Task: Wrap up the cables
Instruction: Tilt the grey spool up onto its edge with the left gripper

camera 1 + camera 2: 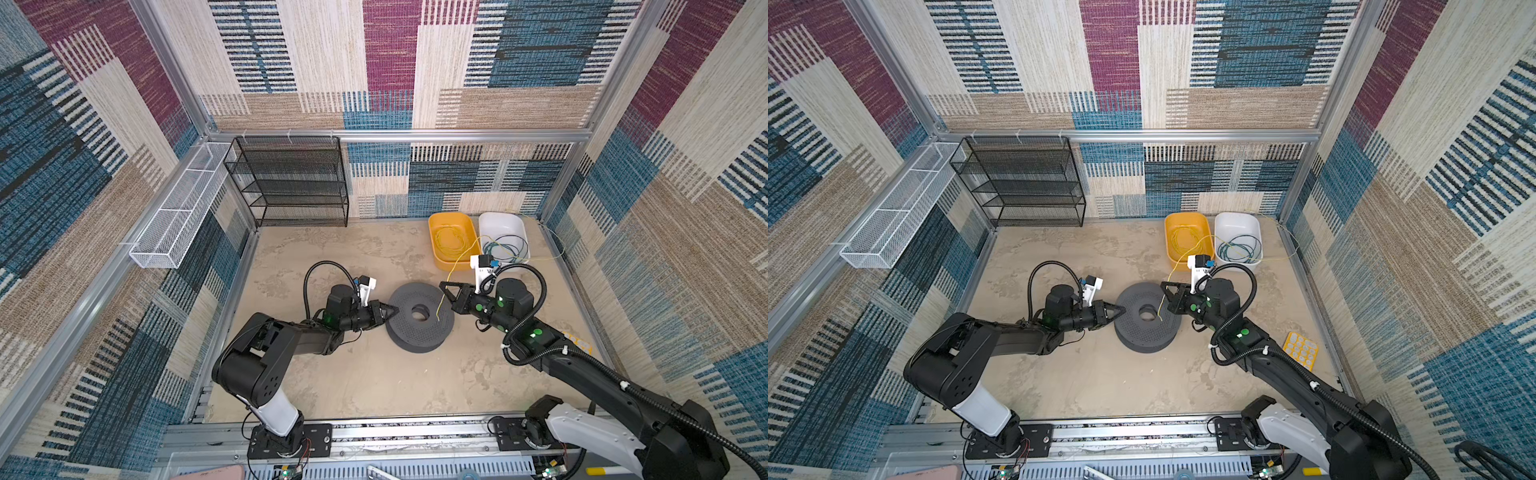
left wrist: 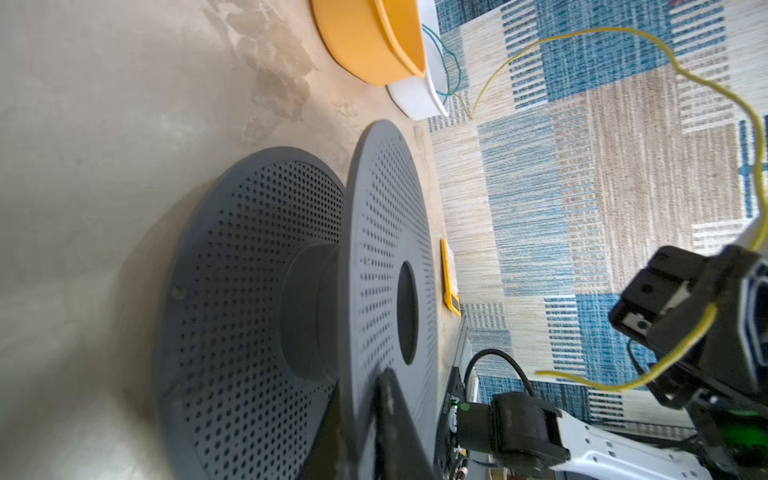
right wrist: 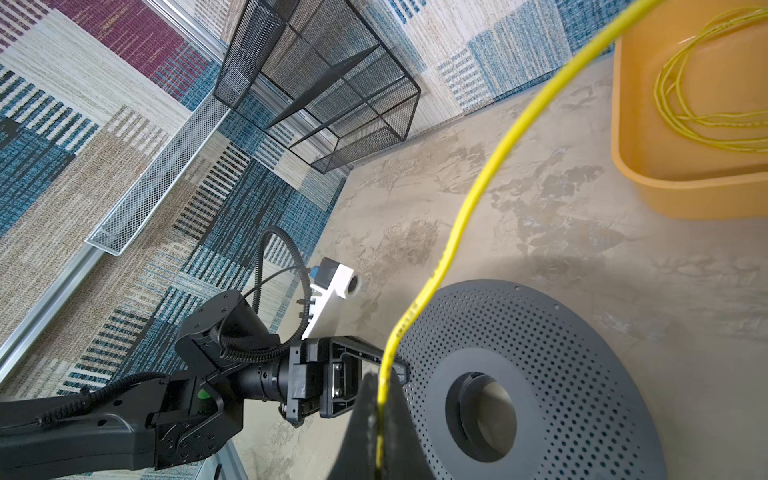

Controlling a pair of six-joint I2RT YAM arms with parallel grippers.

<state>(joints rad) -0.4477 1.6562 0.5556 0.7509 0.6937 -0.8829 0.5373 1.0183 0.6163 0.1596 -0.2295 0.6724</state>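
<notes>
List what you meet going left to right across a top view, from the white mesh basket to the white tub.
White mesh basket → black mesh shelf → left gripper's fingers → yellow tub → white tub. Grey spool left out: it overlaps the fingers and the yellow tub.

A grey perforated plastic spool (image 1: 403,329) fills the middle. Bare beige tabletop (image 1: 374,382) lies open before it. A black wire-mesh rack (image 1: 291,183) and orange plastic tub (image 1: 441,262) line the back.

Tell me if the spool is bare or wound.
Bare. In the left wrist view the spool shows no wraps on its hub; the yellow cable only dangles over its top from the right gripper.
</notes>
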